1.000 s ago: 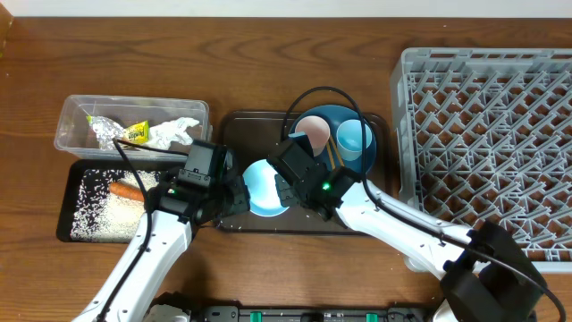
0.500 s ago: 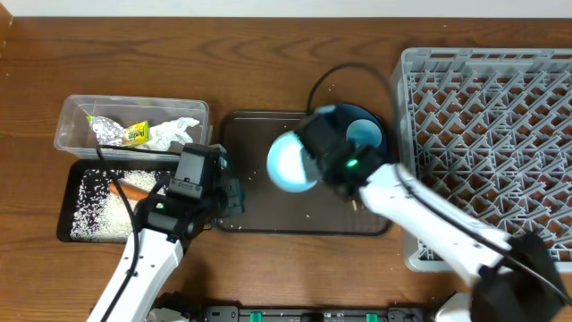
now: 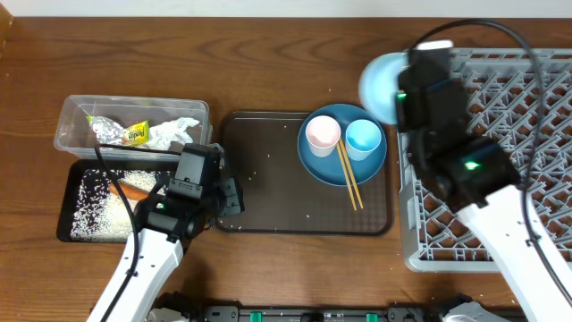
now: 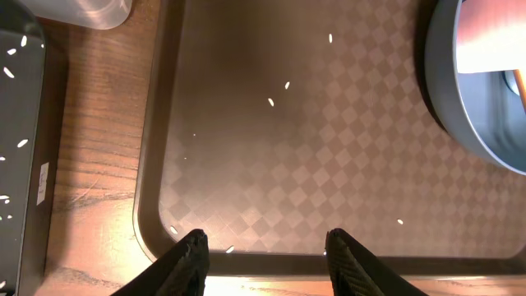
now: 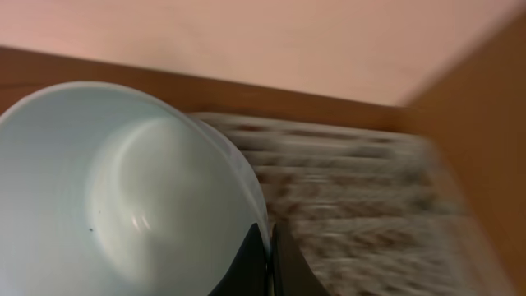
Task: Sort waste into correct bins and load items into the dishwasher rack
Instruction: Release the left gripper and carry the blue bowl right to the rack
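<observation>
My right gripper is shut on the rim of the white bowl with light-blue outside, held in the air at the grey dishwasher rack's left edge; the bowl shows overhead. The blue plate on the brown serving tray carries the pink cup, the light blue cup and the wooden chopsticks. My left gripper is open and empty over the tray's near left corner. The clear tub holds foil wrapper and tissue. The black tray holds rice and the carrot.
Loose rice grains lie scattered on the serving tray. The blue plate's edge shows at the right of the left wrist view. The rack fills the table's right side.
My right gripper has lifted the bowl off the serving tray and carried it up and right to the rack's left edge. The left arm has stayed almost still.
</observation>
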You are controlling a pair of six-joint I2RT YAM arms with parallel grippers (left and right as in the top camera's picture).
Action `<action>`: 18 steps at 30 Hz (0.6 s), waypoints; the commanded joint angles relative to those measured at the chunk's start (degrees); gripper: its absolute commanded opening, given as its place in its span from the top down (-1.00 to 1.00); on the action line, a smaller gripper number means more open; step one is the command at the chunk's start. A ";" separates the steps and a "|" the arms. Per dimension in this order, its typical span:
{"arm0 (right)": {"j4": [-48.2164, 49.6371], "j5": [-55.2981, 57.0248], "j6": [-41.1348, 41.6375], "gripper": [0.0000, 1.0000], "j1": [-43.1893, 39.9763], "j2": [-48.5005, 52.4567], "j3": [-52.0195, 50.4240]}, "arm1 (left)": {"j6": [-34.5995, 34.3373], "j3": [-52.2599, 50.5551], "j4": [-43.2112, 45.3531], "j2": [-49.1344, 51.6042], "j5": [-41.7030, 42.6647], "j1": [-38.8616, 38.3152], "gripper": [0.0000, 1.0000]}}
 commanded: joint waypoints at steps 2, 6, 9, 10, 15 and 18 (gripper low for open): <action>0.59 16.70 -13.73 0.98 -6.36 -0.22 0.87 | 0.35 -0.26 -0.13 -0.09 -0.74 -0.07 -0.01; 3.82 23.02 -18.43 0.98 -12.61 2.05 0.87 | 0.35 -0.26 -0.13 0.07 -0.74 -0.07 -0.15; 7.61 25.73 -20.92 0.99 -16.44 4.59 0.87 | 0.35 -0.26 -0.13 0.35 -0.74 -0.07 -0.23; 9.09 26.47 -22.12 0.97 -17.35 5.44 0.87 | 0.35 -0.26 -0.11 0.42 -0.74 -0.07 -0.25; 18.69 28.46 -30.29 0.98 -21.31 10.82 0.87 | 0.35 -0.26 0.15 0.90 -0.74 -0.07 -0.32; 25.03 29.53 -35.65 0.98 -22.93 14.73 0.87 | 0.35 -0.26 0.33 1.07 -0.74 -0.07 -0.32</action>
